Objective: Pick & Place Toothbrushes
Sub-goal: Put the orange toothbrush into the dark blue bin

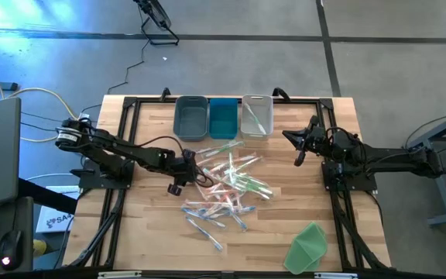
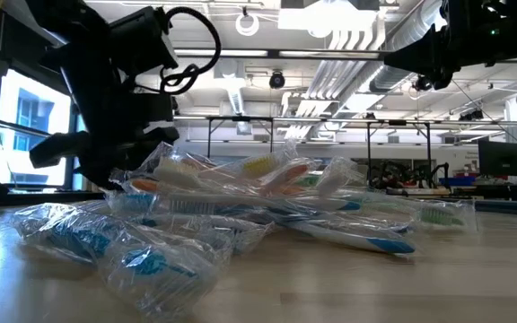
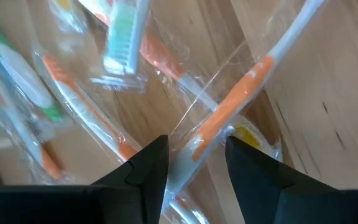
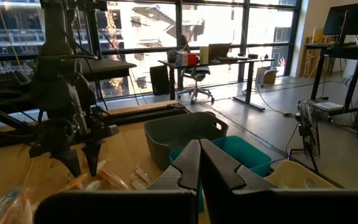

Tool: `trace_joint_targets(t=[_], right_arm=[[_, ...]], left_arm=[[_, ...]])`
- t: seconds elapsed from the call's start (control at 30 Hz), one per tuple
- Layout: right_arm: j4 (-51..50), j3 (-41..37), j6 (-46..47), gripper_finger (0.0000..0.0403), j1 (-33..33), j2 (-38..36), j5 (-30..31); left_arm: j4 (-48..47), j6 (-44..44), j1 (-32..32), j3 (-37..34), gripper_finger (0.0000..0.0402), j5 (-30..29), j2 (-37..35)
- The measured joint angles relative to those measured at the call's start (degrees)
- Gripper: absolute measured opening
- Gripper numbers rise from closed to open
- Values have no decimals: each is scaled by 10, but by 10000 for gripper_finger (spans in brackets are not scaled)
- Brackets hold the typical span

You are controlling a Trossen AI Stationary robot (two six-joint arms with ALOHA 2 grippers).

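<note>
Several wrapped toothbrushes (image 1: 224,186) lie in a loose heap in the middle of the wooden table, in orange, blue and green with white. My left gripper (image 1: 192,175) points steeply down into the heap's left side. Its fingers (image 3: 194,163) stand open on either side of an orange-and-white toothbrush (image 3: 235,99) in clear wrap. My right gripper (image 4: 199,163) is shut on nothing and is held level, above the table, at the far right (image 1: 294,143). My left gripper comes from above, slanting down, with one finger (image 3: 151,165) on each side of the wrapped toothbrush's white handle part (image 3: 194,146), lying across it. I cannot tell whether the fingers touch it. The toothbrush lies on the heap.
Three bins stand in a row at the far edge: a grey bin (image 1: 191,118), a teal bin (image 1: 224,118) and a pale bin (image 1: 257,116). A green folded sheet (image 1: 308,246) lies at the near right corner. Bare wood shows at the near left.
</note>
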Motion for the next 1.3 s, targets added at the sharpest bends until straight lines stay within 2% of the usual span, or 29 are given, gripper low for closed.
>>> trace_joint_targets(t=[0.2,0.5,0.67,1.07,1.2,1.3], right_arm=[[0,0,-1,3,0,0,0],[0,0,-1,3,0,0,0],[0,0,-1,3,0,0,0],[0,0,-1,2,0,0,0],[0,0,-1,2,0,0,0],[0,0,-1,2,0,0,0]], left_arm=[[-3,-32,0,0,150,3,0],[-5,-32,0,0,81,3,0],[-5,-33,0,0,57,3,0],[-13,-32,0,5,48,3,-6],[-63,-32,0,40,48,2,-14],[-136,-33,0,77,48,-19,-14]])
